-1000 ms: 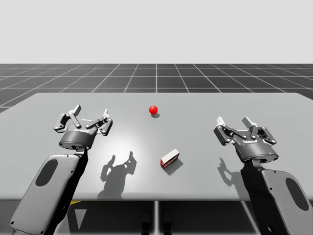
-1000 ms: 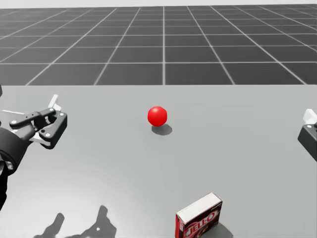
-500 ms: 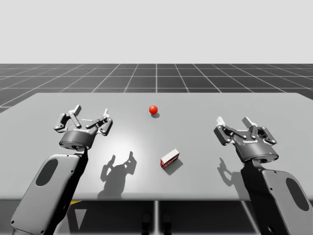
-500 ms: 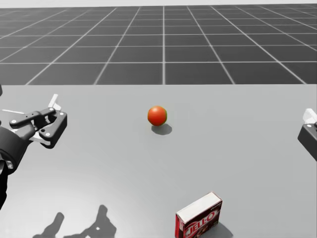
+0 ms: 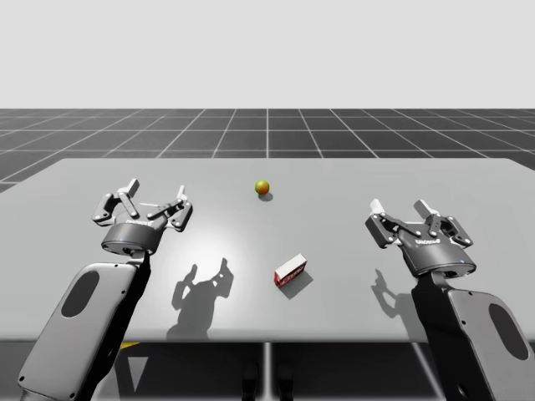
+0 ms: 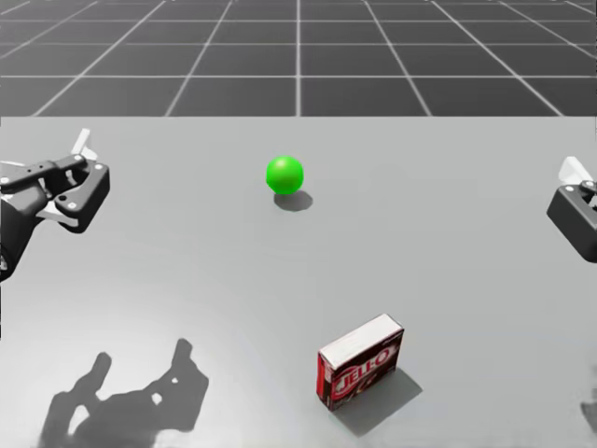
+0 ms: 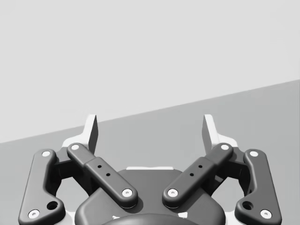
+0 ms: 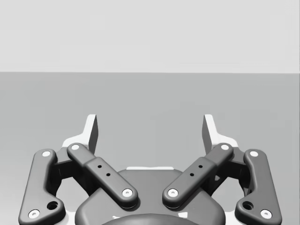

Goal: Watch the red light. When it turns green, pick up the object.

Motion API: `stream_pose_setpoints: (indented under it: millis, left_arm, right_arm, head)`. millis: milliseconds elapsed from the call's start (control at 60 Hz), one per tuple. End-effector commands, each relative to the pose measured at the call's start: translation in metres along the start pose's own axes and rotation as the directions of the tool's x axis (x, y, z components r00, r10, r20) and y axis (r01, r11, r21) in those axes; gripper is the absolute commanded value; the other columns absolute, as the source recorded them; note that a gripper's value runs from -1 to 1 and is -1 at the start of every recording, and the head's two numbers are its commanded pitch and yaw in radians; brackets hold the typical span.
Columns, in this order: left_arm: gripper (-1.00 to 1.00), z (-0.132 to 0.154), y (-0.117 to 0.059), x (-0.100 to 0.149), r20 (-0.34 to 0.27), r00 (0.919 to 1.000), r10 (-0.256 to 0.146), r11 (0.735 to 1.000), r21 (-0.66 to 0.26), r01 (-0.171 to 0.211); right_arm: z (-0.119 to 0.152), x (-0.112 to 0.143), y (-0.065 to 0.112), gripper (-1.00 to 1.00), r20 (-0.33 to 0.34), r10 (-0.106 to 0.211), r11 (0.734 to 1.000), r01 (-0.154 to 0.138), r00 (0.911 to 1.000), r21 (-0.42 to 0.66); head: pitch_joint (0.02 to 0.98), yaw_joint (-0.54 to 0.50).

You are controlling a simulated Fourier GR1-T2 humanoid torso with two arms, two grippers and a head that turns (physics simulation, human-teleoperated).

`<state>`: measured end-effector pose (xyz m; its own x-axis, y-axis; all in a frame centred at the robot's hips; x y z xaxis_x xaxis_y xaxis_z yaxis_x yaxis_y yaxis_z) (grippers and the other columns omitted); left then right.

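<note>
The round light [image 6: 284, 174] on the grey table [image 5: 468, 184] glows green in the head view; in the high view the light [image 5: 262, 187] looks orange-green. A small red box with a white top [image 6: 361, 361] lies nearer to me, right of centre; it is the red box [image 5: 290, 270] in the high view. My left gripper [image 5: 156, 190] hovers open above the table's left side, well away from the box. Above the right side my right gripper [image 5: 399, 205] is open too. Nothing sits between the fingers of the left gripper [image 7: 150, 133] or the right gripper [image 8: 150, 133].
The arms cast shadows [image 5: 201, 288] on the table near its front edge. A dark gridded floor [image 5: 267, 134] lies beyond the table's far edge.
The light has gone from red through orange to green. My head has turned downward, so the whole head view has shifted. Both arms and the box have stayed put.
</note>
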<state>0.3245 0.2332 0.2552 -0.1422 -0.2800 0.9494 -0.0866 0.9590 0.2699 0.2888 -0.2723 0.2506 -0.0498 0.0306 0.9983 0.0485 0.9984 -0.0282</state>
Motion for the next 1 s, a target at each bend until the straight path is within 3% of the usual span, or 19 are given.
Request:
stream_pose_setpoints:
  millis: [17,350,517,733,767,850,867,900,950,1000]
  left_arm:
    - [-1.0,-0.001,0.0,0.0,0.0,1.0,-0.003,1.0,-0.002,0.003]
    - [-1.0,-0.001,-0.001,0.001,0.002,1.0,-0.007,1.0,-0.008,0.007]
    - [-1.0,-0.002,-0.002,0.001,0.002,0.9998,-0.019,1.0,-0.006,0.019]
    - [-1.0,-0.001,-0.001,0.0,-0.004,0.9999,-0.015,1.0,-0.007,0.015]
    - [-1.0,-0.001,-0.001,0.0,-0.007,0.9999,-0.015,1.0,-0.007,0.015]
    - [-1.0,-0.001,-0.001,0.0,-0.007,0.9999,-0.013,1.0,-0.007,0.013]
    - [-1.0,-0.001,-0.001,0.0,-0.007,0.9999,-0.013,1.0,-0.007,0.013]
    - [-1.0,-0.001,-0.001,0.0,-0.008,0.9999,-0.014,1.0,-0.007,0.014]
    - [-1.0,-0.001,-0.001,0.0,-0.008,0.9999,-0.014,1.0,-0.008,0.014]
    - [-1.0,-0.002,-0.001,-0.001,-0.009,0.9999,-0.014,1.0,-0.008,0.014]
  right_arm:
    - [0.0,0.0,0.0,-1.0,0.0,0.002,1.0,-0.002,1.0,0.0]
    - [-0.001,0.0,0.001,-1.0,-0.004,0.001,1.0,-0.001,1.0,0.001]
    - [-0.001,-0.001,0.002,-1.0,-0.041,-0.024,0.999,0.026,0.9989,0.031]
    - [0.003,-0.001,0.01,-1.0,-0.07,-0.037,0.992,0.045,0.9969,0.118]
    - [0.007,-0.002,0.014,-1.0,-0.075,-0.02,0.988,0.031,0.997,0.154]
    - [0.017,-0.002,0.02,-1.0,-0.089,-0.027,0.978,0.045,0.9957,0.204]
    - [0.018,-0.003,0.021,-1.0,-0.09,-0.041,0.978,0.058,0.9951,0.202]
    - [0.023,-0.002,0.023,-1.0,-0.088,-0.026,0.973,0.046,0.9957,0.227]
    - [0.031,-0.003,0.027,-1.0,-0.11,-0.036,0.964,0.064,0.9932,0.259]
    - [0.036,-0.004,0.03,-1.0,-0.115,-0.033,0.959,0.064,0.9928,0.276]
  head:
    - [0.735,-0.02]
    - [0.881,-0.09]
    - [0.893,-0.1]
    - [0.897,-0.1]
    - [0.898,-0.1]
    - [0.899,-0.1]
    - [0.899,-0.1]
    - [0.9,-0.1]
    - [0.902,-0.1]
    - [0.901,-0.1]
